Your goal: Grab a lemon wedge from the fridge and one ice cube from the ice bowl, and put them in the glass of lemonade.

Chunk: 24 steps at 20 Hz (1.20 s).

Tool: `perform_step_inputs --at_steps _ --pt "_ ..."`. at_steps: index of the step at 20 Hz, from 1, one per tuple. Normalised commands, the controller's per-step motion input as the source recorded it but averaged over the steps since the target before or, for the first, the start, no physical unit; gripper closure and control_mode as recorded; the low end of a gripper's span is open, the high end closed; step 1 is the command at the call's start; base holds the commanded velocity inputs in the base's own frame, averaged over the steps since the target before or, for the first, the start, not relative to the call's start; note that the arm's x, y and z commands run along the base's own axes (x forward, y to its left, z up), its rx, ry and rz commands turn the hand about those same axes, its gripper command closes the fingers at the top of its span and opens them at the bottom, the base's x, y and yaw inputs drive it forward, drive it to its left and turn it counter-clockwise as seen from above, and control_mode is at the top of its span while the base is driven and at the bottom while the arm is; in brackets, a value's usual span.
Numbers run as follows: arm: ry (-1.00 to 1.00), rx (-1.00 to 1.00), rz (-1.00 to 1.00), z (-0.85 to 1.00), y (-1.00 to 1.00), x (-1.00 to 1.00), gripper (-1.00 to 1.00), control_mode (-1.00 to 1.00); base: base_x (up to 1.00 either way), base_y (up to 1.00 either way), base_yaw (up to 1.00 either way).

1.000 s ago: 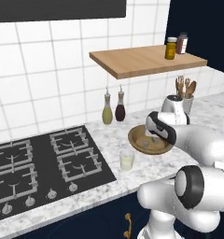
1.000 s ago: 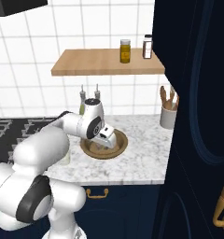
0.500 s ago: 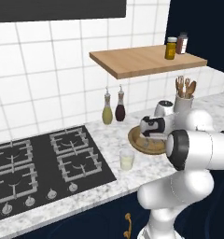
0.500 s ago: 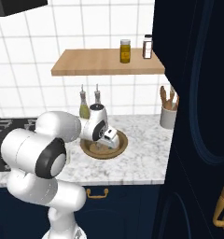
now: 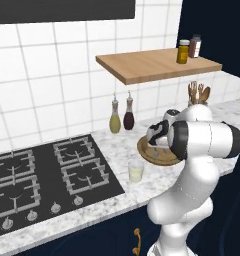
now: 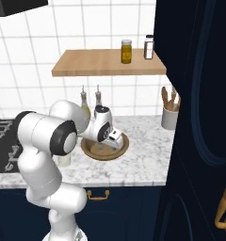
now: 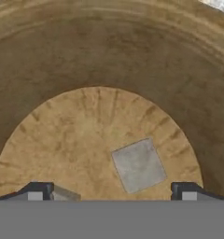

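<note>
Brown ice bowl [image 7: 109,56] under the gripper [image 7: 109,193].
Fingers are spread wide; a grey ice cube [image 7: 138,165] lies between them, untouched.

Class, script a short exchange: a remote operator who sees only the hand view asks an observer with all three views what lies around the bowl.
Operator: I see a grey ice cube ahead of my open gripper, inside the ice bowl. Where is the glass?
Observer: The glass of lemonade stands on the counter, between the ice bowl and the hob.
Operator: What is behind the bowl?
Observer: Two oil bottles stand by the tiled wall, under a wooden shelf.
</note>
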Motion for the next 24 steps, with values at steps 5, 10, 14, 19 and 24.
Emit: perform_step_inputs --at_steps 5,10,14,19,24 --pt "0.00 0.00 0.00 -0.29 -0.12 0.33 -1.00 -1.00 0.00 0.00 0.00" --pt "0.00 -0.01 0.00 -0.26 -0.02 -0.06 -1.00 -1.00 0.00 0.00 0.00" --pt "-0.05 -0.01 0.00 -0.02 0.01 -0.44 -1.00 -1.00 0.00 0.00 0.00" --pt "-0.06 0.00 -0.05 0.07 0.00 -0.24 -1.00 -1.00 0.00 0.00 0.00" --pt "0.00 0.00 -0.07 0.13 0.00 0.00 -1.00 -1.00 0.00 0.00 0.00"
